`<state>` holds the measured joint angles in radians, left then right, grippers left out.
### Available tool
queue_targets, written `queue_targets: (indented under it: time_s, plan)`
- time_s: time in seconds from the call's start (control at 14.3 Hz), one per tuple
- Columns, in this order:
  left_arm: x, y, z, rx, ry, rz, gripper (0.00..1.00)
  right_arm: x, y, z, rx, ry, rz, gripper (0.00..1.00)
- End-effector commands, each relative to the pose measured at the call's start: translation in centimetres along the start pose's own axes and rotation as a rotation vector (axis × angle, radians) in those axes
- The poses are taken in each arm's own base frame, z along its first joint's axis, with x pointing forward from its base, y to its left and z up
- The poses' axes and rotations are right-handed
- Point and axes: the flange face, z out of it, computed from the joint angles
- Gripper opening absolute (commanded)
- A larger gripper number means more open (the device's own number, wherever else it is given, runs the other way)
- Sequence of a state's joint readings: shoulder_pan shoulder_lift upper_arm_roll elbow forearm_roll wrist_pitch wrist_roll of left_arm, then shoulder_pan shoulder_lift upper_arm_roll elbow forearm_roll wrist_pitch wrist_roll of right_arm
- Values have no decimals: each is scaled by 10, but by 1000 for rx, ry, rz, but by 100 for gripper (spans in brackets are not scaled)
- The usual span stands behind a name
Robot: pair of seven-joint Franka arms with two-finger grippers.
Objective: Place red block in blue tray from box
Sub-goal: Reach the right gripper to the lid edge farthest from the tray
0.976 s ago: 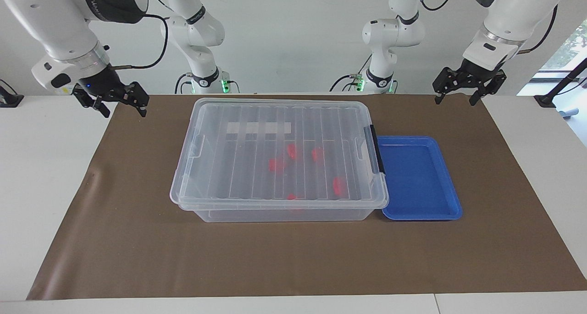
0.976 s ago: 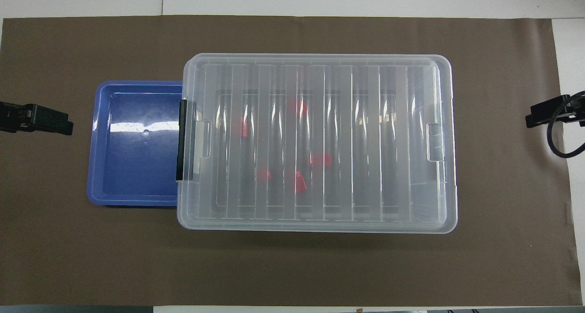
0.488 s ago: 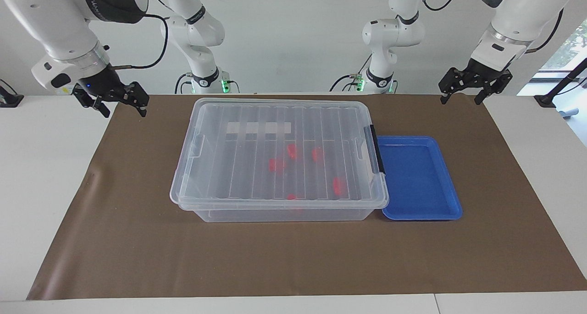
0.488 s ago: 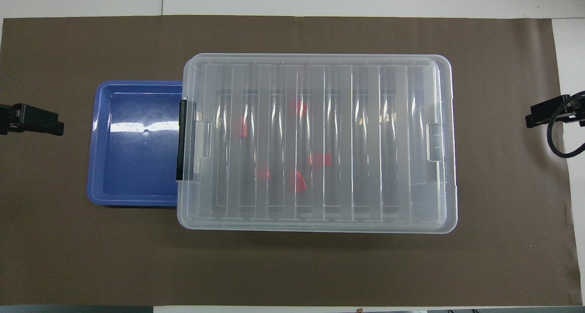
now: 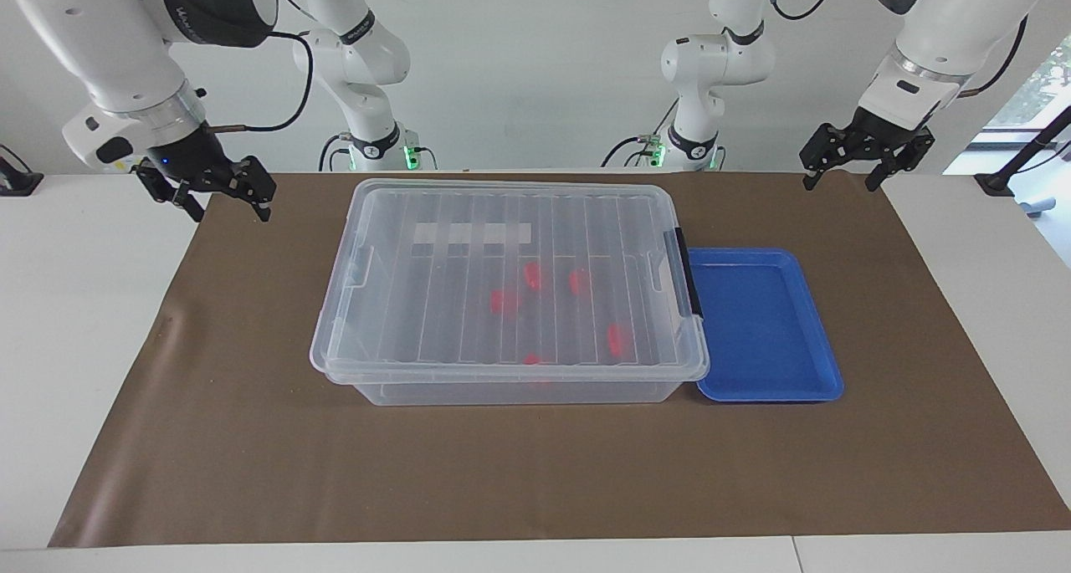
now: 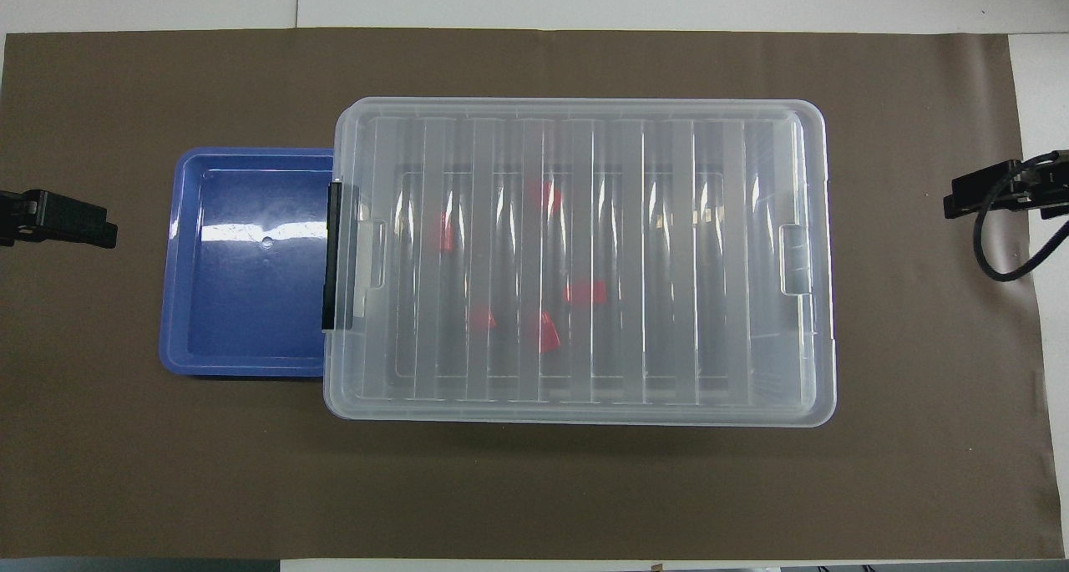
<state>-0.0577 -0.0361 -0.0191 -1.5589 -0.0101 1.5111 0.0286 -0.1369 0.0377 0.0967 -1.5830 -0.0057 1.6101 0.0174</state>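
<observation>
The box (image 5: 502,387) is a clear bin with its ribbed lid (image 6: 585,108) shut, mid-table. Several red blocks lie inside, seen through the lid; one red block (image 5: 617,339) (image 6: 447,234) is closest to the black clip handle (image 5: 688,273) (image 6: 332,255). The blue tray (image 5: 761,326) (image 6: 250,296) sits empty beside the handle end, toward the left arm's end. My left gripper (image 5: 841,181) (image 6: 83,225) hangs open over the mat's edge past the tray. My right gripper (image 5: 232,209) (image 6: 973,200) hangs open over the mat's other end, apart from the box.
A brown mat (image 5: 535,473) covers the white table (image 5: 84,322) under everything. A black cable (image 6: 998,255) loops by the right gripper. Both arm bases stand at the robots' edge of the table.
The right gripper has drifted a little toward the box. The left gripper pulled slightly away from the tray earlier and has held still since. Box, tray and blocks have not moved.
</observation>
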Motion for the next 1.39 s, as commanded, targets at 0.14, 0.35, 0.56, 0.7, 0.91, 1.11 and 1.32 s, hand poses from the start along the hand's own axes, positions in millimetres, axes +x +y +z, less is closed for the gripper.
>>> queue_targets:
  time_s: [0.14, 0.35, 0.56, 0.7, 0.91, 1.11, 1.32]
  plan:
    - [-8, -1, 2, -6, -10, 1, 100, 10, -54, 44, 9, 49, 57, 100]
    - [-9, 1, 3, -6, -10, 5, 100, 8, -59, 87, 8, 51, 45, 100]
    - [-8, 0, 4, -6, -4, 14, 100, 5, -59, 111, 8, 35, 40, 100]
    - [-8, 1, 5, -6, 1, 16, 100, 4, -59, 122, 8, 34, 46, 100]
    - [-7, 0, 8, -5, 7, 17, 100, 2, -60, 133, 9, 40, 44, 100]
    - [-7, 0, 6, -3, 23, 17, 100, 1, -60, 143, 9, 41, 41, 100]
    - [-8, 0, 8, -3, 21, 17, 100, 0, -56, 146, 9, 41, 39, 100]
